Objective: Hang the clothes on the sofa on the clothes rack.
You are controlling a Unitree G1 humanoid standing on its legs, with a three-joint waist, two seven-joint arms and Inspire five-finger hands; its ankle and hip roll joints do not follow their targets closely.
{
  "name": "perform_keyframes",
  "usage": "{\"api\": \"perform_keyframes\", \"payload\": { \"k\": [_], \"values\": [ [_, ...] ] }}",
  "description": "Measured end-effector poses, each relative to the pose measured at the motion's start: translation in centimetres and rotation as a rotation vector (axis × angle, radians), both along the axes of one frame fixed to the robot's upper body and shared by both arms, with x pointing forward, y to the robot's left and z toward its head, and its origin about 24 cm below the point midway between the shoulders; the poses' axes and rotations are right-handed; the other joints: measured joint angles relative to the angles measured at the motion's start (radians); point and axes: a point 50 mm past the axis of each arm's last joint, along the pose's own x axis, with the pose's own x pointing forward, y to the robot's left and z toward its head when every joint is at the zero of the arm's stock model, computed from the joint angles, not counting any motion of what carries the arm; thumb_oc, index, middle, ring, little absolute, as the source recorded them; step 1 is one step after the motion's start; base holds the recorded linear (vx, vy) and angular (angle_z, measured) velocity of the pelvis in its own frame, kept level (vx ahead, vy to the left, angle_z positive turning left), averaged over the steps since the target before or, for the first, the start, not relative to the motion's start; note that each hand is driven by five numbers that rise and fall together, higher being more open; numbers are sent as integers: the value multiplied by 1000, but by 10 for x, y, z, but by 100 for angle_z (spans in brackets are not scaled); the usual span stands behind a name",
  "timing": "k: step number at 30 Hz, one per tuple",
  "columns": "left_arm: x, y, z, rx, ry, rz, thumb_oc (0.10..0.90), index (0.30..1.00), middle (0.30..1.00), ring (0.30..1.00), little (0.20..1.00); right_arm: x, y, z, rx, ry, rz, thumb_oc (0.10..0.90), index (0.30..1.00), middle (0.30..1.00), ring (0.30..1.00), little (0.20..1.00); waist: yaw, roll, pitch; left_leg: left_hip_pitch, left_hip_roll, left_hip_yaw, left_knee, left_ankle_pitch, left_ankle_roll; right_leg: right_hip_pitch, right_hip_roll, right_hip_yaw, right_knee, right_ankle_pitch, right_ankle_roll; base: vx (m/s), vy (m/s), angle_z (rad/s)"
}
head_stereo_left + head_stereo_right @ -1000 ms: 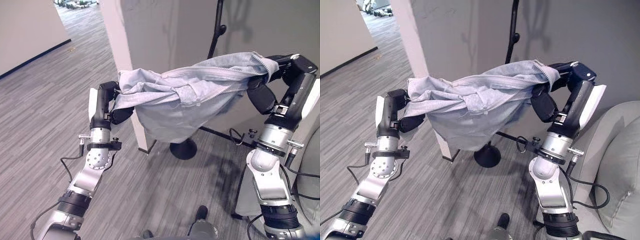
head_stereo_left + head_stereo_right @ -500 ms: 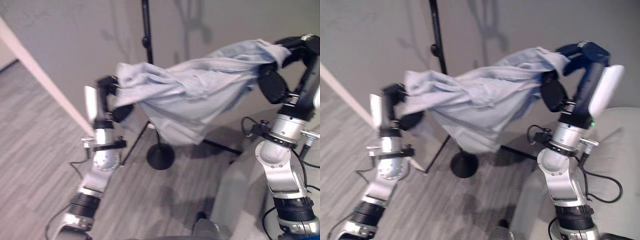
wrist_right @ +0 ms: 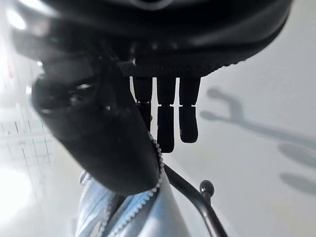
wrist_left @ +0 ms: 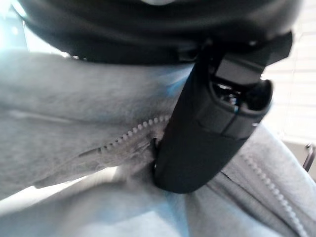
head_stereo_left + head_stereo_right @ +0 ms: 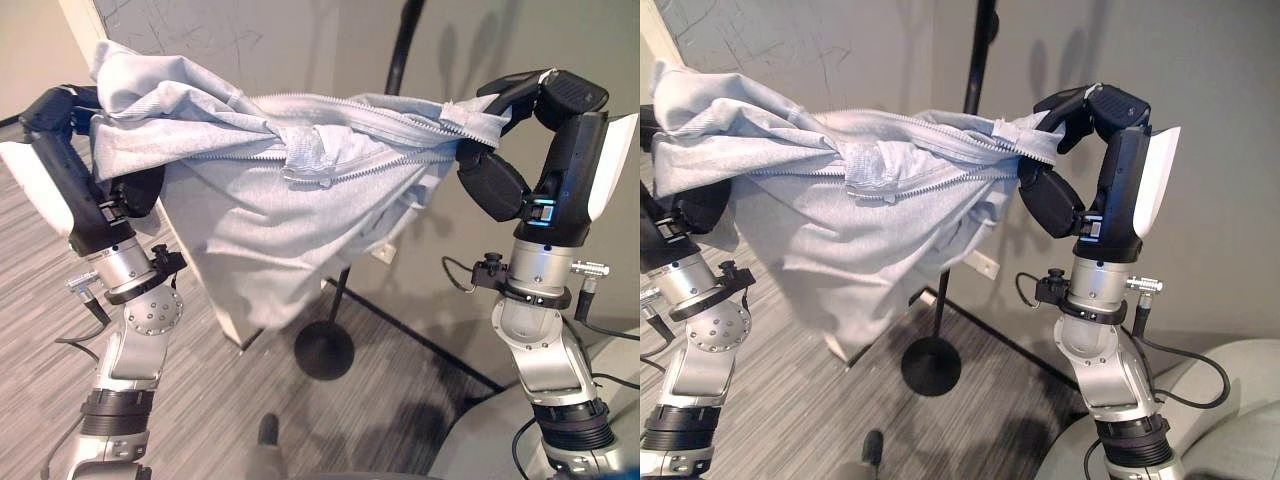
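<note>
A light grey zip jacket (image 5: 290,200) hangs stretched between my two raised hands. My left hand (image 5: 75,195) is shut on its left end; in the left wrist view the thumb (image 4: 207,133) presses the cloth (image 4: 74,113) beside the zipper. My right hand (image 5: 562,140) is shut on the right end, with its thumb (image 3: 98,133) pinching the zipper edge (image 3: 148,217). The black clothes rack pole (image 5: 405,40) rises behind the jacket's right part. Its round base (image 5: 323,350) stands on the floor below the cloth. A rack hook (image 3: 205,187) shows just past my right fingers.
A grey wall stands close behind the rack, with a white socket (image 5: 983,265) low on it. A pale wall corner (image 5: 80,20) is behind my left hand. The grey sofa (image 5: 1230,400) lies at the lower right. Striped grey carpet (image 5: 200,400) covers the floor.
The whole picture has shifted, so the camera moved. Both hands hold the jacket higher and wider across the view, and the rack pole now stands behind its right part.
</note>
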Motion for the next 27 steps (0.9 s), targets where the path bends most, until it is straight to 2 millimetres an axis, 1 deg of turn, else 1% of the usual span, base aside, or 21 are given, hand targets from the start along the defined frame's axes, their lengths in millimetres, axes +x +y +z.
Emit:
{"api": "perform_keyframes", "payload": {
  "k": [1,2,3,4,5,6,7,10,12,14,15,17,19,20,22,23,25,27],
  "values": [
    [7,2,2,49,30,6,400,300,300,300,300,1,1,1,-11,-6,-32,400,300,300,300,300,0,17,10,37,-13,29,0,-9,28,-19,-32,32,71,13,9,112,215,-30],
    [10,1,3,69,45,0,400,300,300,300,300,2,0,1,-3,-6,-44,400,300,300,300,300,3,28,11,51,-15,37,0,-16,34,-29,-41,41,96,12,15,99,194,-39],
    [12,-1,6,85,46,-7,400,300,300,300,300,2,-2,1,1,-7,-62,400,300,300,300,300,-3,33,13,64,-21,46,0,-30,44,-30,-47,50,98,21,29,107,209,-19],
    [18,-7,14,127,32,-27,400,300,300,300,300,7,-7,4,5,-23,-122,400,300,300,300,300,-17,31,11,89,-48,51,0,-46,55,-23,-79,50,115,40,50,72,158,-15],
    [21,-11,18,144,23,-39,400,300,300,300,300,8,-10,6,20,-32,-141,400,300,300,300,300,-17,35,10,94,-51,58,0,-50,59,-22,-84,51,119,43,55,76,165,-16],
    [26,-18,27,189,-3,-53,400,300,300,300,300,10,-18,8,36,-48,-193,400,300,300,300,300,-18,38,9,99,-59,67,0,-60,63,-20,-85,52,119,57,70,57,117,-14],
    [29,-24,34,231,-26,-62,400,300,300,300,300,12,-24,11,38,-58,-242,400,300,300,300,300,-26,42,10,106,-65,67,0,-61,66,-15,-92,49,119,64,80,90,144,-12],
    [30,-33,44,305,-68,-70,400,300,300,300,300,14,-34,16,37,-81,-336,400,300,300,300,300,-44,56,11,130,-67,78,0,-71,74,-6,-97,49,130,75,100,64,96,-9],
    [30,-39,47,313,-83,-91,400,300,300,300,300,12,-39,24,16,-134,-398,400,300,300,300,300,-47,65,10,151,-67,88,0,-73,75,7,-99,48,125,75,100,40,46,-21],
    [30,-41,49,315,-94,-99,400,300,300,300,300,11,-41,31,-15,-166,-429,400,300,300,300,300,-51,67,10,160,-65,95,0,-80,70,15,-96,47,113,75,101,26,31,-19],
    [30,-42,51,318,-103,-107,400,300,300,300,300,12,-46,37,-55,-190,-460,400,300,300,300,300,-53,69,10,167,-65,101,0,-83,66,23,-96,46,103,74,102,6,22,-18],
    [33,-45,51,324,-101,-116,400,300,300,300,300,16,-50,44,-74,-208,-480,400,300,300,300,300,-56,69,9,172,-65,106,0,-87,61,28,-96,46,93,74,102,-1,21,-15],
    [41,-47,49,334,-76,-118,400,300,300,300,300,25,-53,47,-94,-194,-488,400,300,300,300,300,-56,69,9,176,-65,111,-1,-88,58,27,-97,45,92,74,102,-12,2,-17],
    [53,-46,44,344,-21,-105,400,300,300,300,300,40,-55,45,-120,-132,-468,400,300,300,300,300,-57,69,9,182,-63,120,-1,-92,53,24,-97,43,92,74,102,-19,-7,-19],
    [61,-42,37,351,34,-90,400,300,300,300,300,49,-55,39,-150,-73,-449,400,300,300,300,300,-57,68,9,178,-62,122,-2,-95,44,20,-98,42,89,73,102,-28,-17,-17],
    [69,-37,25,364,115,-72,400,300,300,300,300,61,-51,27,-190,25,-414,400,300,300,300,300,-53,68,8,178,-61,129,-4,-94,43,14,-97,32,87,72,101,-28,-22,-16],
    [76,-31,12,365,201,-45,400,300,300,300,300,69,-46,14,-222,115,-372,400,300,300,300,300,-53,63,9,171,-62,129,-5,-94,45,12,-98,18,77,65,96,-27,-18,-9],
    [78,-24,-2,337,286,-36,400,300,300,300,300,75,-41,1,-257,199,-333,400,300,300,300,300,-51,59,9,151,-61,129,-4,-83,45,-2,-94,6,71,61,92,0,0,0]
  ]
}}
